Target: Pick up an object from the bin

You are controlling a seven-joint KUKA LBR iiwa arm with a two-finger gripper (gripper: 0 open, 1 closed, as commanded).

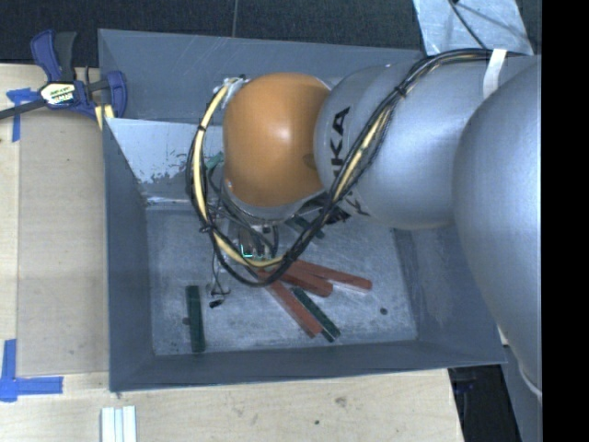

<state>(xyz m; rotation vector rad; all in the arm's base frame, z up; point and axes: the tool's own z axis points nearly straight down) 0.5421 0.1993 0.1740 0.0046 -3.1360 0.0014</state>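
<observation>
Here, the gripper (244, 245), masked by the wrist's orange cover (276, 136) so its grasp cannot be told, hangs low over the left end of crossed red-brown strips (317, 282), probably to take one; a green strip (194, 319) lies apart, near-left.

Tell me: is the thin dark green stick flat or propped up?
Flat: the thin dark green stick lies lengthwise on the grey metal bin's floor, apart from the reddish-brown sticks.

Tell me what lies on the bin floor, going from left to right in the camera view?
dark green stick → heap of reddish-brown sticks → small dark speck
</observation>
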